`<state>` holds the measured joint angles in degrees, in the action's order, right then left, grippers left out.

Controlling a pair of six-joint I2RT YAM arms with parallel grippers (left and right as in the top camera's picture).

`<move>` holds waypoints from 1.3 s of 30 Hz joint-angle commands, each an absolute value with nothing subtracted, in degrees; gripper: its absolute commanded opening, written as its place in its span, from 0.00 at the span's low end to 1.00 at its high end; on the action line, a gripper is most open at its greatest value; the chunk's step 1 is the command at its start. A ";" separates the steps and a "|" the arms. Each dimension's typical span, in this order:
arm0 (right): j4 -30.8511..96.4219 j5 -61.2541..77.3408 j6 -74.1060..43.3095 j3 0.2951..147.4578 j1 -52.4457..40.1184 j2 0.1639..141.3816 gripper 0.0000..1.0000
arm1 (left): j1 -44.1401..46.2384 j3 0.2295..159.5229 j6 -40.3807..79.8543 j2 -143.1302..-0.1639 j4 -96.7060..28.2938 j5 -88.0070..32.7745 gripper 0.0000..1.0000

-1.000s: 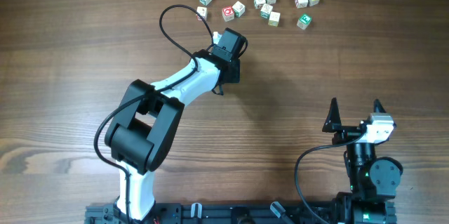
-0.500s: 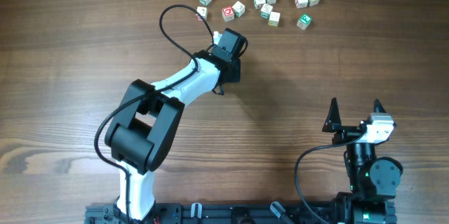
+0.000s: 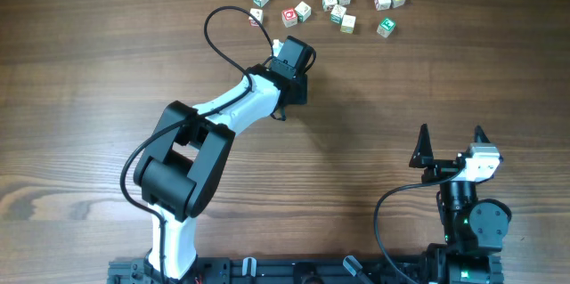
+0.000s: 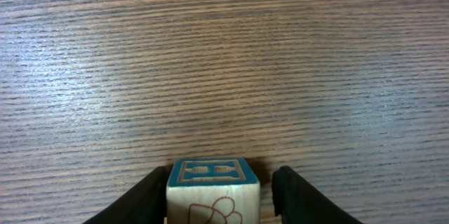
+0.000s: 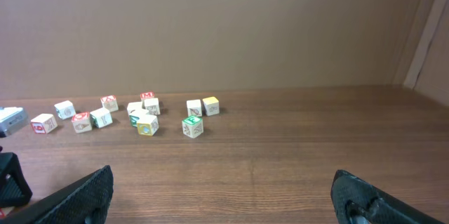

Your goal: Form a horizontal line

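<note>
Overhead view: the left arm [image 3: 232,110] reaches toward the cluster of letter cubes [image 3: 338,13] at the far side of the bench [image 3: 445,70]. Its wrist stops on the robot's side of the cluster, apart from it.
Hidden: the wrist housing covers the left end effector [image 4: 219,182] from above, so only the left wrist view shows it clearly.
Left end effector: narrowly parted around a blue-topped cube [image 4: 212,172], with a slim dark gap on one side. On the other side the finger [image 4: 151,199] looks to be touching, though I cannot tell for sure.
Blue-topped cube: sits on the bench between the fingers, away from the cluster, its lower part cut off by the frame edge. The mark on its pale front face is only partly visible.
Cluster: the cubes lie scattered, not in one straight row; their faces are too small to read.
Right end effector [image 3: 451,133]: spread wide and holding nothing, well apart from the cluster on the near right.
</note>
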<state>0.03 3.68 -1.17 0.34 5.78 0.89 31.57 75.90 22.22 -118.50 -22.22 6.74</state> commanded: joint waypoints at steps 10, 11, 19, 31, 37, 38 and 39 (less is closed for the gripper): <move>-0.12 4.51 -0.38 0.30 5.52 0.43 1.00 | 31.66 74.26 22.76 -115.13 -24.84 5.67 1.00; -0.12 4.51 -0.38 0.30 5.52 0.43 1.00 | 31.64 74.26 22.74 -113.78 -25.76 5.69 1.00; -0.12 4.51 -0.36 0.30 5.52 0.43 1.00 | 31.62 74.26 22.76 -101.03 -36.53 10.76 1.00; -0.12 4.51 -0.38 0.30 5.52 0.43 0.99 | 31.62 74.24 23.22 -79.70 -54.30 17.78 1.00; -0.12 4.51 -0.38 0.30 5.52 0.43 1.00 | 31.62 74.24 29.30 -68.49 -63.57 24.43 1.00; -0.12 4.51 -0.36 0.30 5.52 0.43 1.00 | 31.62 74.22 29.71 -66.78 -64.51 24.64 1.00; -0.12 4.54 -0.36 0.30 5.52 0.43 1.00 | 31.62 74.13 30.24 -64.99 -65.39 24.91 1.00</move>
